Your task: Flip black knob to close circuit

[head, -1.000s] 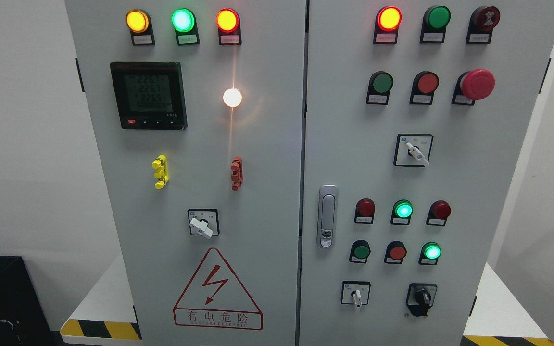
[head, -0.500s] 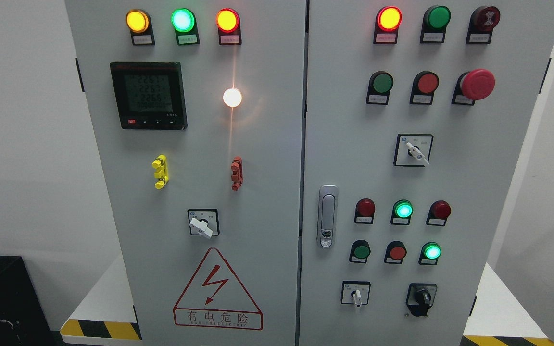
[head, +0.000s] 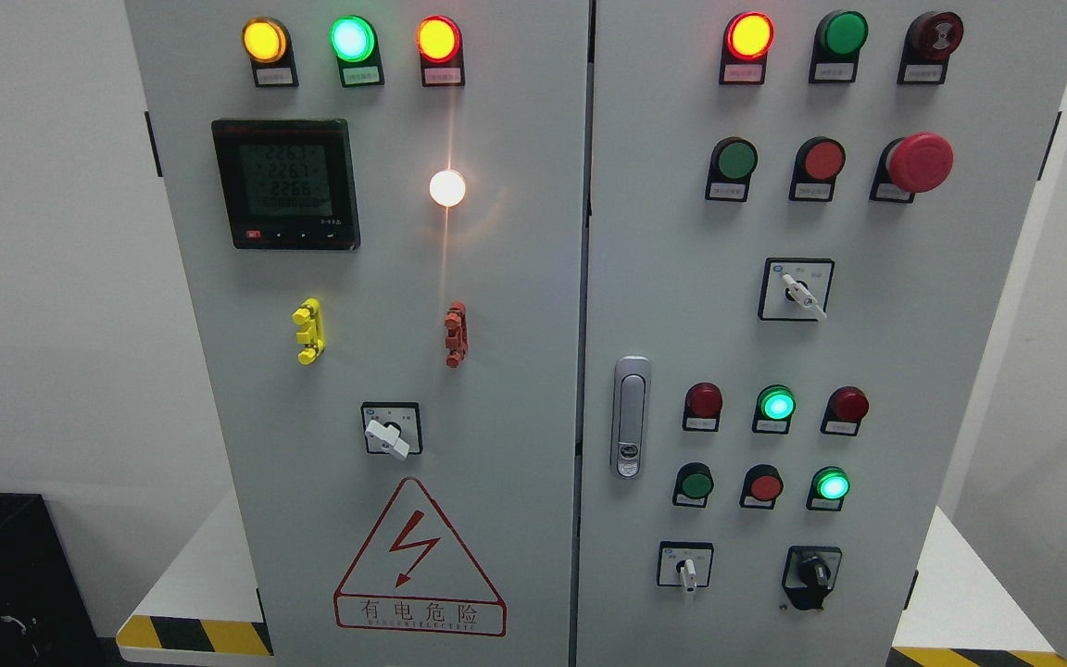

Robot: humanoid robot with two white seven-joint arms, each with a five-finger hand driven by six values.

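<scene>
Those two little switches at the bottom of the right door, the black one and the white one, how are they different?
The black knob is dark all over, on a black rounded mount; the white-handled switch has a pale lever on a white square plate with small print. The black knob sits further right. Both handles point roughly downward, and both sit in the same bottom row.

only one feed on my end, the head cam. it sits close in front of a grey cabinet [head: 515, 333] and looks pretty much straight at it, tilted a bit downward, so the sides taper toward the bottom. the two doors fill most of the frame, with the seam just right of the middle. the top edge cuts off right above the upper lamps [head: 353, 39]. down low i catch the striped floor edge [head: 191, 635], and plain wall [head: 43, 278] on both sides.
</scene>
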